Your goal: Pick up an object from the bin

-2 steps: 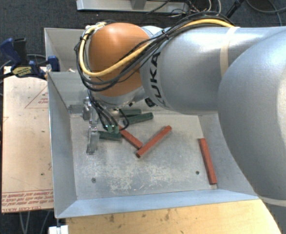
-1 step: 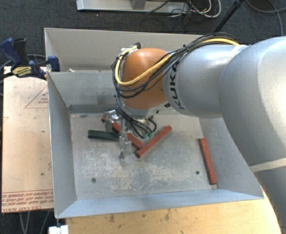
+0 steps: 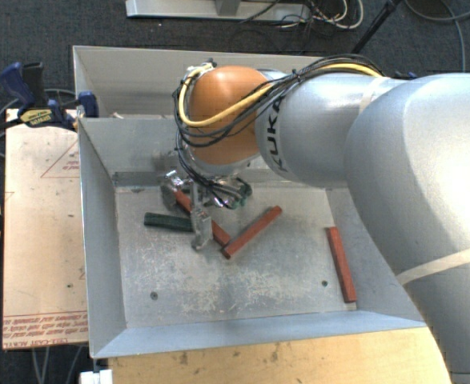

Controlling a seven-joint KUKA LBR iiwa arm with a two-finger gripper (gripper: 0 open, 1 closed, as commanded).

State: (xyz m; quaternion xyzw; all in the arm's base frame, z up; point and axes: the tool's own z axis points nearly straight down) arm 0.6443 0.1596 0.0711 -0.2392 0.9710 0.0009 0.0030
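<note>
My gripper [image 3: 201,237] hangs under the orange dome and reaches down to the bin floor in its left middle part. Its tip stands at the right end of a dark green stick [image 3: 167,222] that lies flat to its left. A short red-brown stick [image 3: 217,232] runs slantwise from under the gripper body down to the right, close by the tip. A longer red-brown stick [image 3: 253,231] lies slantwise just right of it, their lower ends almost meeting. I see nothing held in the gripper.
Another red-brown stick [image 3: 341,264] lies near the bin's right wall, pointing toward the front. The arm covers the bin's back right part. Bare floor stretches across the front of the bin.
</note>
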